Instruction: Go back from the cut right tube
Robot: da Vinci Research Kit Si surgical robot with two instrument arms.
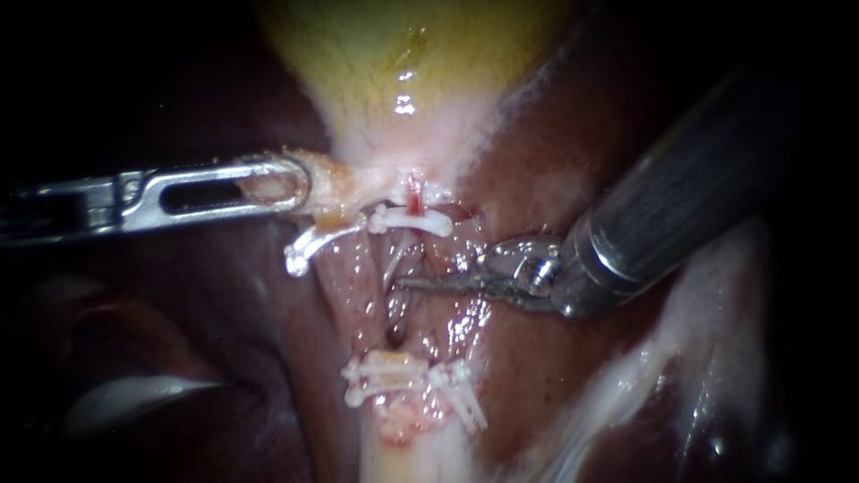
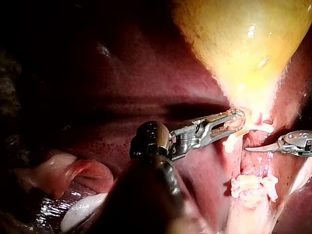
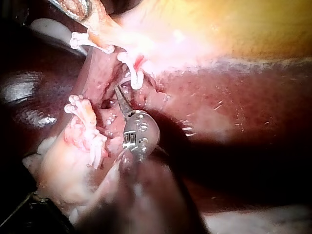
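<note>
1. A surgical work site, seen close against wet tissue.
2. Dark red liver [image 1: 528,161] and a yellow-green gallbladder [image 1: 403,54] fill the view.
3. White clips [image 1: 394,376] cross pale tubes [image 1: 349,277].
4. A slender metal left instrument [image 1: 268,183] and right instrument [image 1: 447,283] reach in.

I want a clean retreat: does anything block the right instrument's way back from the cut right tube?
Nothing visible does. Behind the slim silver right instrument only dark-red liver lies under its shaft; the white plastic clips sit ahead of and beside its tip.
</note>
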